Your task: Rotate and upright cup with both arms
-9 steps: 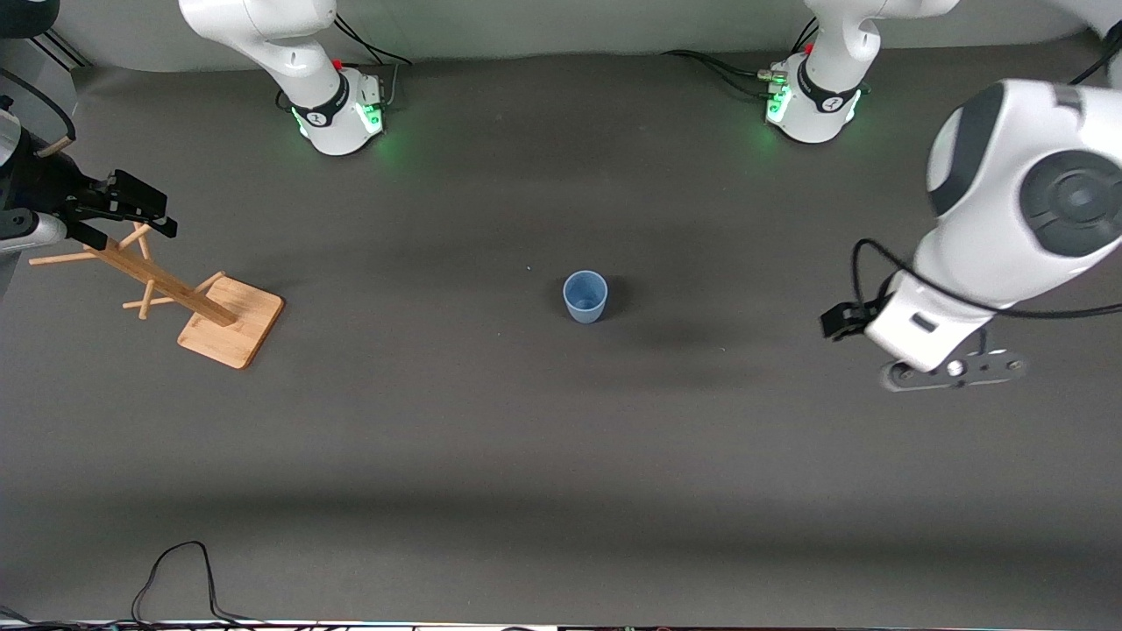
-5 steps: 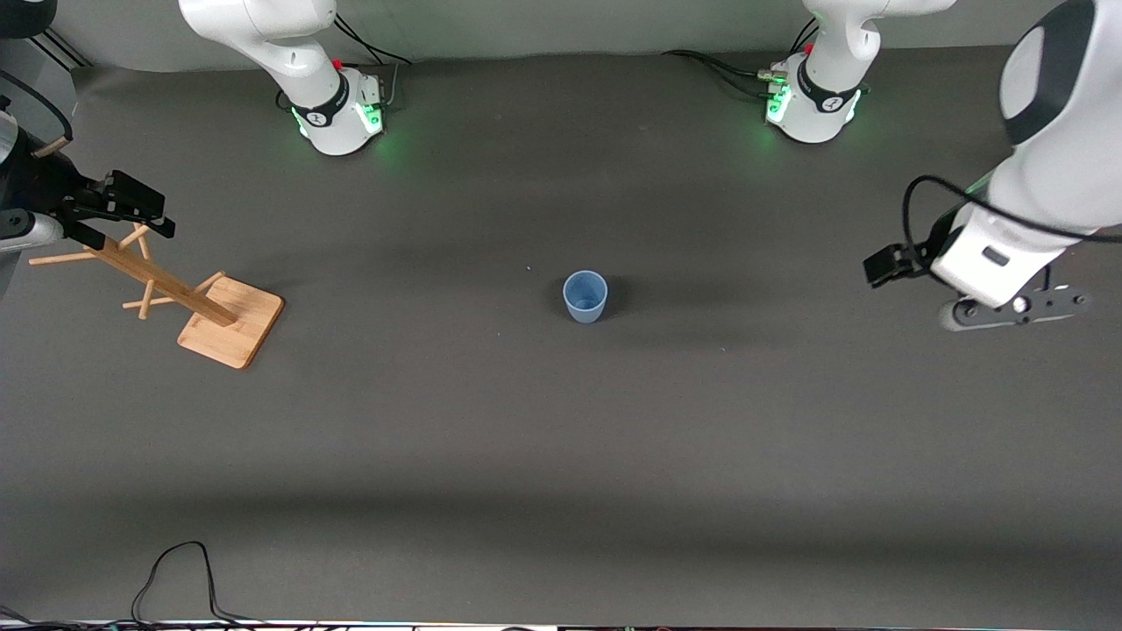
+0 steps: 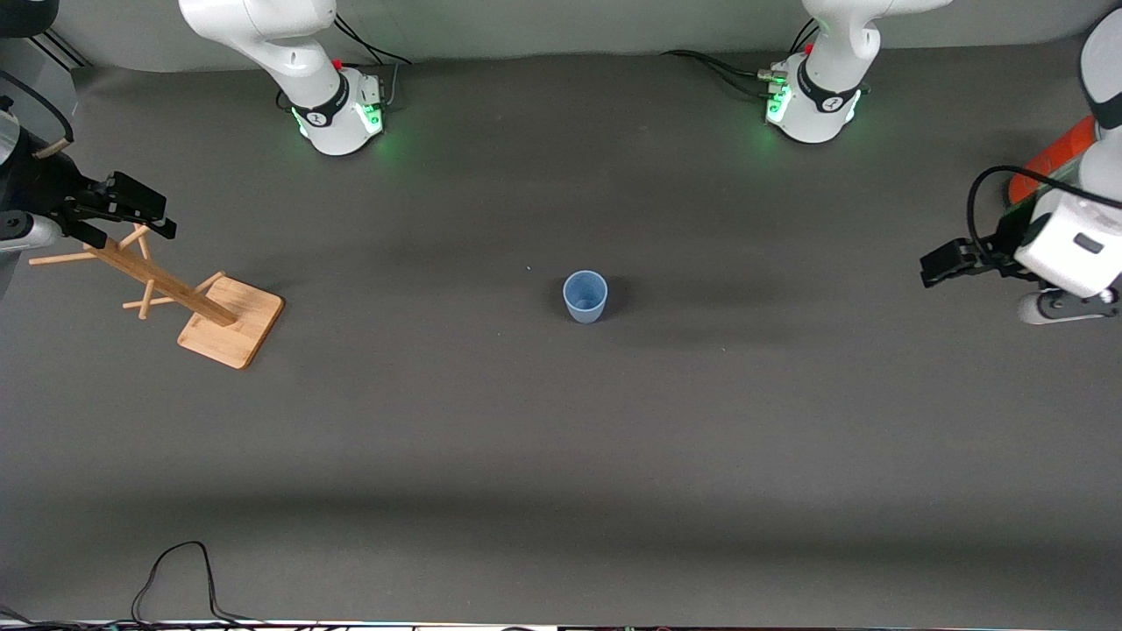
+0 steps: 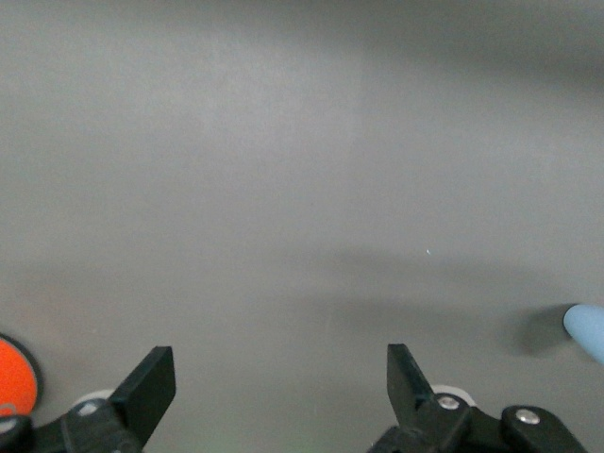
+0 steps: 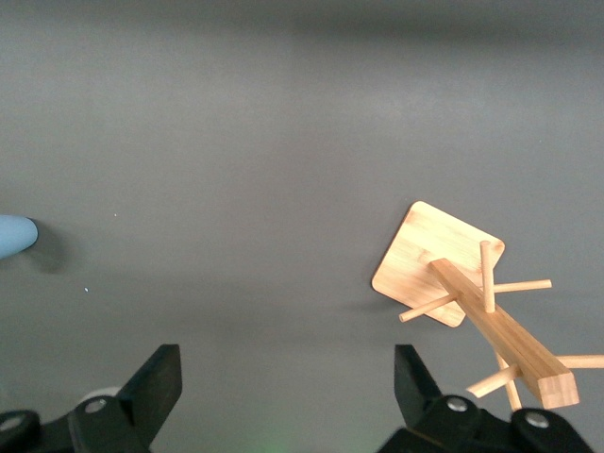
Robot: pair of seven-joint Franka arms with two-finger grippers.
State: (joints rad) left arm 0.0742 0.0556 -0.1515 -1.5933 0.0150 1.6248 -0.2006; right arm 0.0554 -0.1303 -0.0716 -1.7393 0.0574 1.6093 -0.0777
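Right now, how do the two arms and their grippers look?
Both arms are white with rounded shells and black joint bands; black cables run along them, and their bases glow green. The left gripper and the right gripper each have two flat black fingers on a black body with silver screws.

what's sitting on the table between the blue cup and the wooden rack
Nothing: in the front view only bare dark table lies between the cup and the wooden rack.

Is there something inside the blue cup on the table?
The cup stands upright with its mouth open to the front camera. Inside, only its own blue wall and bottom show; nothing else appears in it. Both wrist views catch just its edge, so they add nothing.
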